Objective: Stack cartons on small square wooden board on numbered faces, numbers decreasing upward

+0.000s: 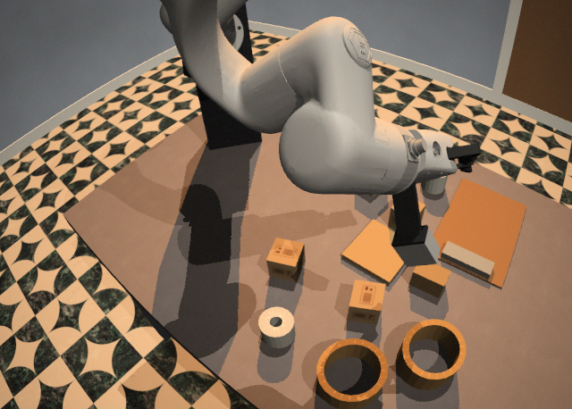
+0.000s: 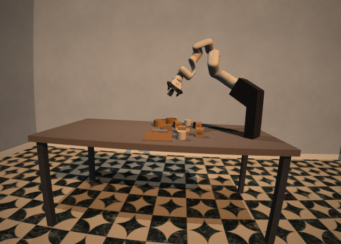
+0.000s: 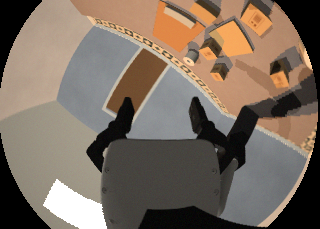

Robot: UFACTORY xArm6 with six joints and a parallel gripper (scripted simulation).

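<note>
Four small brown cartons stand apart on the table (image 1: 138,220). One carton (image 1: 285,255) (image 2: 197,124) is on the left, one (image 1: 365,301) (image 3: 256,16) is near the rings, and one (image 1: 429,278) is behind the small board. The fourth (image 1: 421,207) is mostly hidden behind a dark upright shape (image 1: 406,220). The small square wooden board (image 1: 372,250) (image 3: 232,37) lies bare among them. My gripper (image 1: 464,157) (image 2: 173,92) (image 3: 161,103) is open and empty. It hangs high above the table, over its far side past the large board.
A large orange board (image 1: 484,215) (image 2: 158,136) (image 3: 175,25) carries a pale bar. Two wooden rings (image 1: 351,370) (image 1: 433,353) stand at the front. There is a white cylinder with a hole (image 1: 276,326) and another cylinder (image 1: 433,183) (image 2: 181,135). The arm's dark pedestal (image 1: 226,119) stands at the back.
</note>
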